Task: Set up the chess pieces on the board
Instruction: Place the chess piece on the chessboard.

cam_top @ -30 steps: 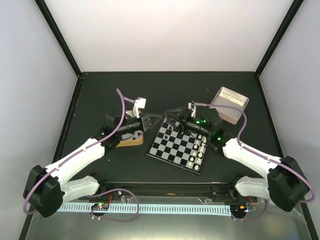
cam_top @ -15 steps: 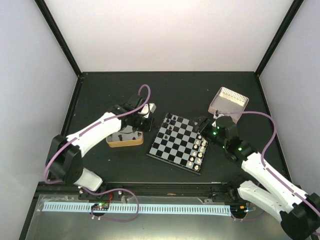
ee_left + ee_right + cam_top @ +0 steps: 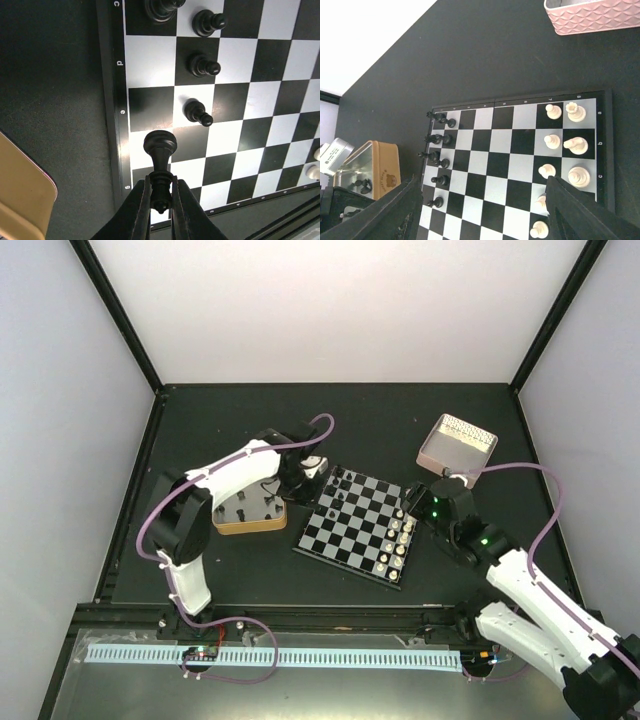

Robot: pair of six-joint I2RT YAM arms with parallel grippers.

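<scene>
The board [image 3: 350, 536] lies between my arms. Several black chess pieces [image 3: 440, 162] stand along its left edge [image 3: 198, 111], and white pieces [image 3: 570, 145] stand in its right rows. My left gripper [image 3: 160, 187] is shut on the top of a black chess piece [image 3: 160, 144], whose round base hangs over the board's [image 3: 235, 125] left rim squares. From above, that left gripper [image 3: 316, 480] is at the board's far-left side. My right gripper [image 3: 482, 215] stands wide open and holds nothing, set back at the board's right side [image 3: 414, 502].
A gold-rimmed tin [image 3: 250, 516] left of the board holds more black pieces; it also shows in the right wrist view [image 3: 370, 165], and its corner in the left wrist view [image 3: 20, 200]. A pink box [image 3: 457, 445] sits behind the right arm.
My left arm swung from over the tin to the board's left edge, carrying the black piece. My right gripper withdrew from the board's far-left corner to the right side and opened wide.
</scene>
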